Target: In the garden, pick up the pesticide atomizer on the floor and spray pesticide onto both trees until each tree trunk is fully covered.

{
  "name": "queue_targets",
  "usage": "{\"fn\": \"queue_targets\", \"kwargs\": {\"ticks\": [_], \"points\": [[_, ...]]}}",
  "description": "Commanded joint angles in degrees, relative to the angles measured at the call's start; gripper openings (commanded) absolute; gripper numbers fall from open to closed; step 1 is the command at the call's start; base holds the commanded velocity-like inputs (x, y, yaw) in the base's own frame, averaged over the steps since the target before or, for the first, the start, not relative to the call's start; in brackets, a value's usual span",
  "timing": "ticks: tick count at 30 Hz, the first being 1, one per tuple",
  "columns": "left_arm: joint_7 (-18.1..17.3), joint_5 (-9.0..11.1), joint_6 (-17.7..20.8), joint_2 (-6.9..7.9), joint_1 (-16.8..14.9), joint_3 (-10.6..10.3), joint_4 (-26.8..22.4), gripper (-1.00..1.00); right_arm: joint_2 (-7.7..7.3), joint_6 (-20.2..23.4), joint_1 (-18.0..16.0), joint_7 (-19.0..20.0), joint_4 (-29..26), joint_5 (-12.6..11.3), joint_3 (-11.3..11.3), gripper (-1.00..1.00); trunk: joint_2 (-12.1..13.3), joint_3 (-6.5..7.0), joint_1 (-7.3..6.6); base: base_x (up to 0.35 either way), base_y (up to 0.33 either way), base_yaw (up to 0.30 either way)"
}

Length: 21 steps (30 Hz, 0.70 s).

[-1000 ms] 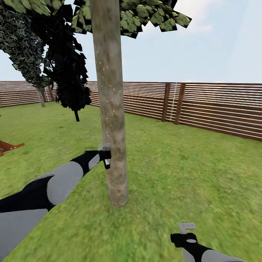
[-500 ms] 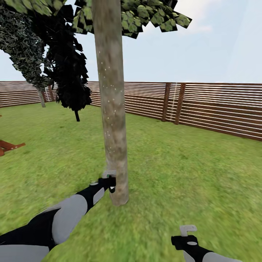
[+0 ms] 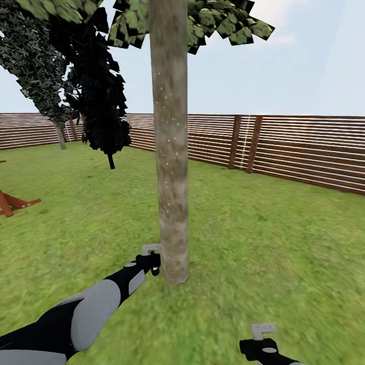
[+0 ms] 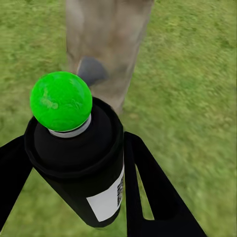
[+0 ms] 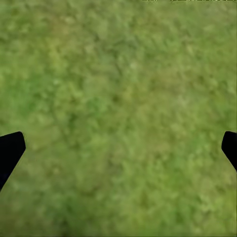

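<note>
The tree trunk (image 3: 171, 152), a mottled grey-brown column, rises in front of me and carries tiny white specks of pesticide (image 3: 163, 101). My left gripper (image 3: 153, 261) is low beside the trunk's base, shut on the pesticide atomizer (image 4: 79, 168), a black bottle with a white label and a round green top. In the left wrist view the trunk (image 4: 111, 44) stands just beyond the bottle, with a grey patch of mist (image 4: 91, 69) on it. Low at the right, my right gripper (image 3: 262, 337) hangs over grass. Its fingertips (image 5: 10, 150) are wide apart with nothing between them.
A brown slatted fence (image 3: 284, 147) runs across the back. A dark cypress (image 3: 101, 111) and another leafy tree (image 3: 35, 66) stand at the back left. A red-brown wooden frame (image 3: 15, 203) lies at the left edge. Lawn (image 3: 274, 243) surrounds the trunk.
My left arm has dropped a little, from the trunk's lower part to its base with the bottle in it. The view has shifted, so the trunk sits further right in the picture.
</note>
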Motion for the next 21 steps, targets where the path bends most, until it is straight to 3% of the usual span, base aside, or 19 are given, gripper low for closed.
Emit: {"fn": "queue_targets", "kwargs": {"ticks": [1, 5, 11, 21], "points": [[-0.1, -0.5, -0.1, 0.02, 0.0, 0.5, 0.0, -1.0, 0.01, -0.4, 0.0, -0.2, 0.3, 0.3, 0.1, 1.0, -0.1, -0.1, 0.04, 0.25, 0.265, 0.0], [-0.1, -0.4, -0.1, 0.04, 0.0, 0.5, 0.0, -1.0, 0.01, -0.4, 0.2, -0.2, 0.3, 0.3, 0.1, 1.0, -0.1, -0.1, 0.04, 0.261, 0.261, -0.104], [-0.1, -0.4, -0.1, 0.04, 0.0, 0.5, 0.0, -1.0, 0.01, -0.5, 0.3, -0.2, 0.3, 0.3, 0.1, 1.0, -0.1, -0.1, 0.04, 0.228, 0.282, -0.273], [-0.1, -0.3, 0.0, 0.04, 0.0, 0.5, 0.0, -1.0, 0.01, -0.5, 0.3, -0.1, 0.2, 0.3, 0.1, 1.0, -0.1, -0.01, 0.04, 0.028, 0.344, -0.153]]}}
